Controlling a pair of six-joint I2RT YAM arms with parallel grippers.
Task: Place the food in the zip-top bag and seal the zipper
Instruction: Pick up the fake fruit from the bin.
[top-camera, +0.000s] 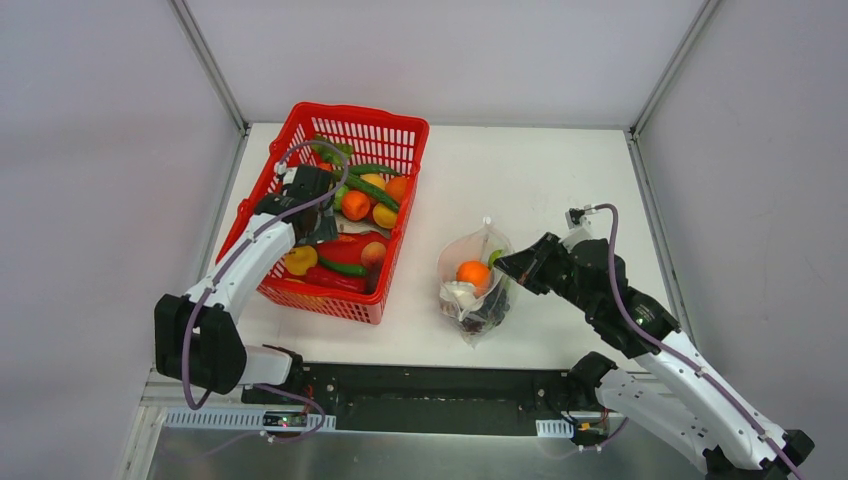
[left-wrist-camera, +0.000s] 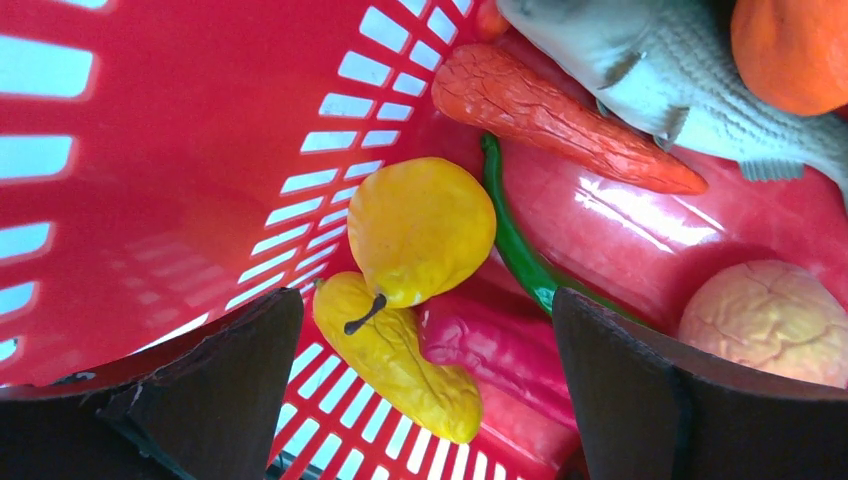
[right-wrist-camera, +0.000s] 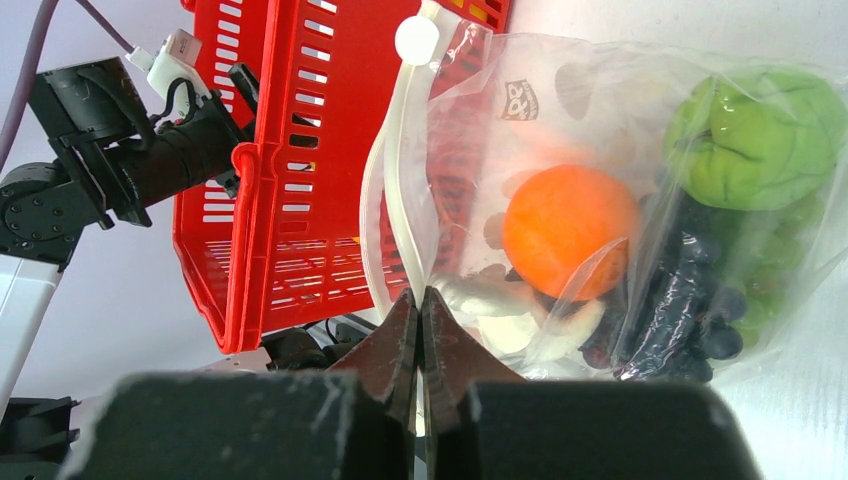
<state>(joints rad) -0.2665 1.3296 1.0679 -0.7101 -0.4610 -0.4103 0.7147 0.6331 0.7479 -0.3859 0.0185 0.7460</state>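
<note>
The zip-top bag (top-camera: 478, 300) lies on the table right of the basket. It holds an orange ball (right-wrist-camera: 570, 230), dark grapes (right-wrist-camera: 680, 300), a green piece (right-wrist-camera: 755, 135) and white garlic (right-wrist-camera: 500, 315). My right gripper (right-wrist-camera: 420, 295) is shut on the bag's mouth edge, where the pale zipper (right-wrist-camera: 398, 180) runs up to a white tab (right-wrist-camera: 415, 40). My left gripper (left-wrist-camera: 425, 300) hangs open inside the red basket (top-camera: 360, 125), over a yellow pear-like fruit (left-wrist-camera: 420, 225) and a yellow pepper (left-wrist-camera: 395, 360). It touches neither.
More toy food lies in the basket: a red pepper (left-wrist-camera: 500, 345), a green chili (left-wrist-camera: 515, 245), a carrot (left-wrist-camera: 560, 115), a grey fish (left-wrist-camera: 680, 80) and a peach (left-wrist-camera: 770, 320). The basket's mesh wall (left-wrist-camera: 150, 150) is close on the left gripper's left. Walls enclose the table.
</note>
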